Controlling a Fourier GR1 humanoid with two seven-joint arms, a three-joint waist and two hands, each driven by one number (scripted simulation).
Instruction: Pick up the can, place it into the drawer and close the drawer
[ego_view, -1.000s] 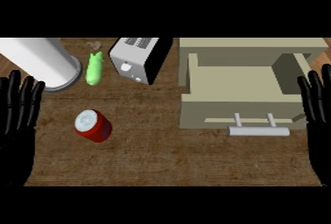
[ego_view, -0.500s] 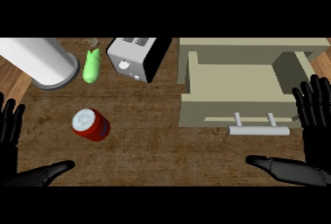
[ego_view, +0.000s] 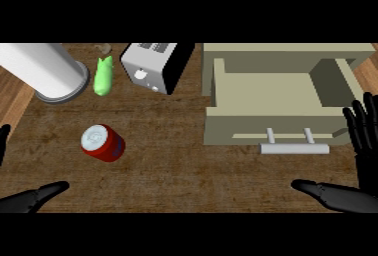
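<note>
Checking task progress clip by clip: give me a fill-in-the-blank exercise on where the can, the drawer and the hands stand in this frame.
1. The drawer is ____.
2. Of the left hand and the right hand, the red can is nearer the ____ one.
3. The toaster stands between the green object and the ____.

Missing words: open; left; drawer.
</note>
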